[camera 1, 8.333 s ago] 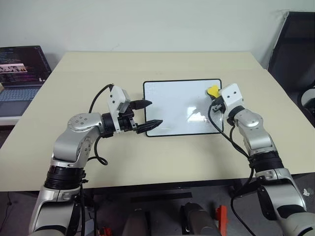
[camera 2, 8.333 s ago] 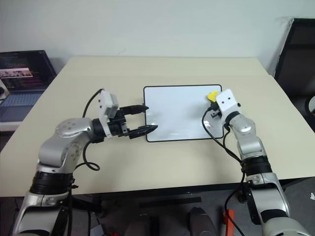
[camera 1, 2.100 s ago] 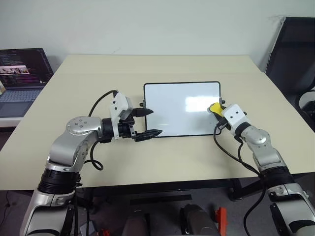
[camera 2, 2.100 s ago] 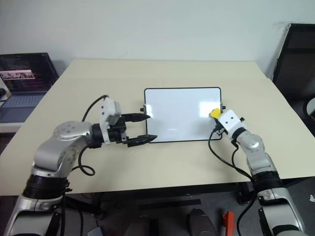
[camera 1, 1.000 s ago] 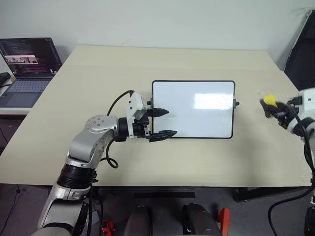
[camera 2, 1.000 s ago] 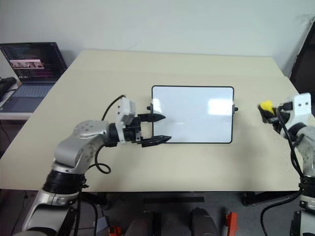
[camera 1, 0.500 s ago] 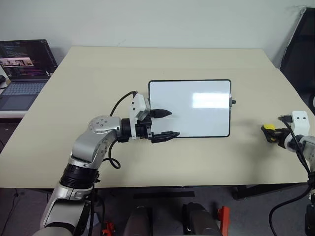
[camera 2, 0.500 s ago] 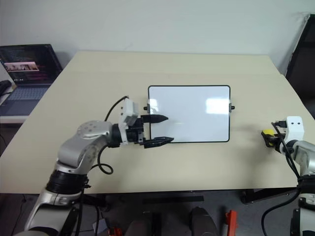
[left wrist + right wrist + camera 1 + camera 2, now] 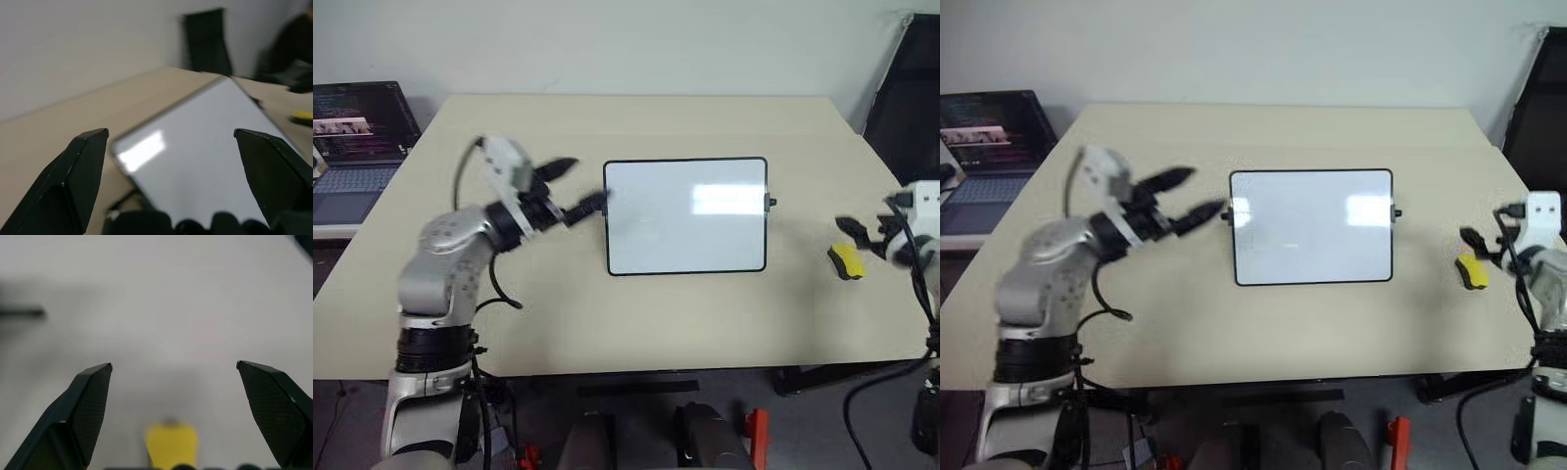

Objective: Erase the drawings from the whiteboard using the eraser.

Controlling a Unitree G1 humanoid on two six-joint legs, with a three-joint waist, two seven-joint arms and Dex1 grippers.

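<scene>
The whiteboard lies flat in the middle of the table, its white surface plain; no drawings show on it. The yellow eraser lies on the table to the right of the board. My right gripper hangs just over it, open, and the eraser sits low between the spread fingers, touching neither. My left gripper is raised off the table beside the board's left edge, open and empty. In the left wrist view the whiteboard lies ahead of the gripper.
A laptop with a lit screen stands on a side surface at the far left. A black chair is beyond the table's right edge. The eraser lies between the board and that right edge.
My right gripper has opened and let go of the eraser, which now rests on the table. My left arm has lifted and swung left, away from the board's lower left edge.
</scene>
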